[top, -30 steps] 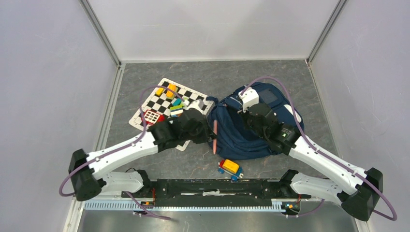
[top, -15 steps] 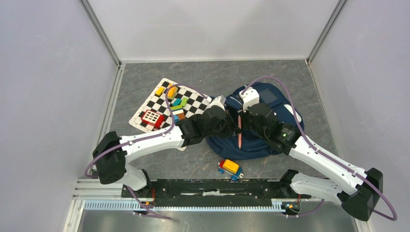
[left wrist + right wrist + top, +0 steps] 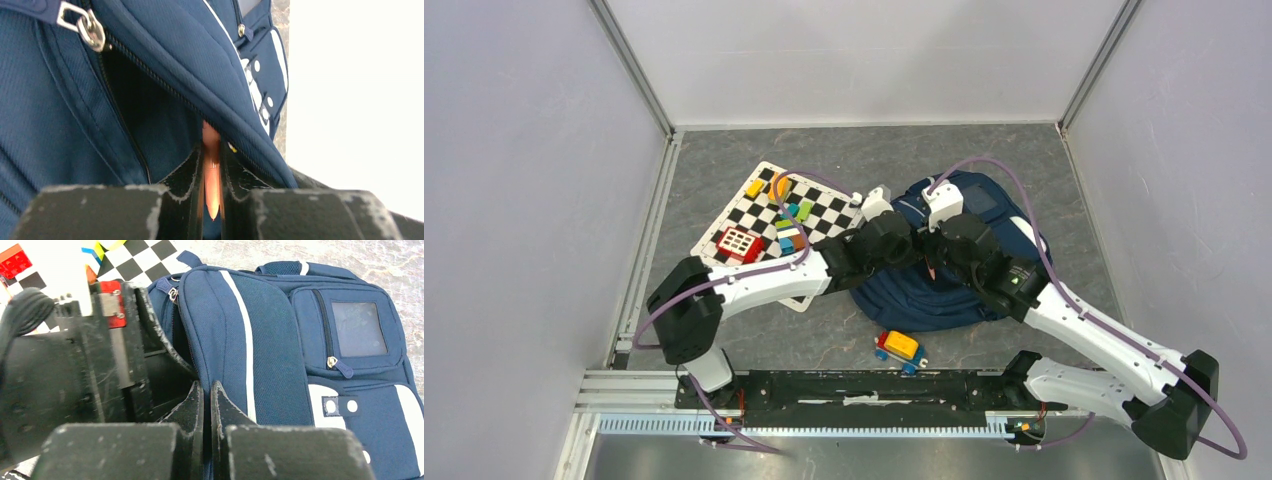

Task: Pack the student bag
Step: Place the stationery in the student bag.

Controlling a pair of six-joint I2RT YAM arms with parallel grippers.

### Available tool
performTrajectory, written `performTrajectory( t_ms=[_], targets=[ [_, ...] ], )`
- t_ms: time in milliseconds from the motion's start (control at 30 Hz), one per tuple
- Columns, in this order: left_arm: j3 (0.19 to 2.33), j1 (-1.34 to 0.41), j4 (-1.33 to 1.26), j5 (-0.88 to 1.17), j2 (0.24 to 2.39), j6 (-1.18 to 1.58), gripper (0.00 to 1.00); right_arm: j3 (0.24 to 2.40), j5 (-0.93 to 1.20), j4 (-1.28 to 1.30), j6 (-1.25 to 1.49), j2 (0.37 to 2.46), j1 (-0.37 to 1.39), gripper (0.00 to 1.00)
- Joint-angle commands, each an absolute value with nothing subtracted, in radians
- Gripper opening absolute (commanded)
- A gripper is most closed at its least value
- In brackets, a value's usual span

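poking into the navy-blue fabric backpack (image 3: 270,350), just arrived
your left claw (image 3: 212,150) clamps the orange-pink pen (image 3: 212,180); right claw (image 3: 206,390) pinches fabric.

Soft, even overhead light fills the top view, which is sharp, with faint shadows on the grey marbled surface (image 3: 724,170). In the left wrist view the right side is blown out white. The scuffed black fingers (image 3: 182,185) and slim orange pen (image 3: 211,185) blur, and the large navy-blue fabric backpack (image 3: 50,125) has an opening that is perhaps underexposed.
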State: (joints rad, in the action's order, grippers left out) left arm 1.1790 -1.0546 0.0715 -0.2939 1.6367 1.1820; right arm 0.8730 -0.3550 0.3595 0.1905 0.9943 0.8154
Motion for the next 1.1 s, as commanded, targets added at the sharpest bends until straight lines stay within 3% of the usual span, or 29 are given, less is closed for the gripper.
performTrajectory(
  t_ms=[0,100,300,400,633,800,867,1067],
  targets=[
    [1.258,-1.04,0.011,-0.375,1.683,1.233,0.02,0.912,-0.324,0.215,0.22,0.947,0.824,0.0],
    [1.258,-1.037,0.011,-0.373,1.696,1.239,0.09,0.905,-0.334,0.216,0.215,0.942,0.824,0.0],
    [1.261,-1.036,0.053,-0.364,1.691,1.219,0.46,0.9,-0.336,0.211,0.215,0.942,0.824,0.0],
    [1.257,-1.037,0.063,-0.362,1.678,1.196,0.52,0.899,-0.338,0.208,0.216,0.941,0.824,0.0],
    [1.167,-1.038,0.049,-0.412,1.553,1.087,0.77,0.897,-0.347,0.207,0.21,0.931,0.824,0.0],
    [1.097,-1.033,0.206,-0.532,1.416,0.979,0.94,0.89,-0.355,0.203,0.207,0.931,0.824,0.0],
    [1.056,-1.022,0.269,-0.575,1.354,0.949,0.99,0.89,-0.355,0.203,0.206,0.932,0.824,0.0],
    [0.881,-0.864,0.398,-0.53,1.141,0.921,1.0,0.884,-0.365,0.201,0.2,0.932,0.824,0.0]
  ],
)
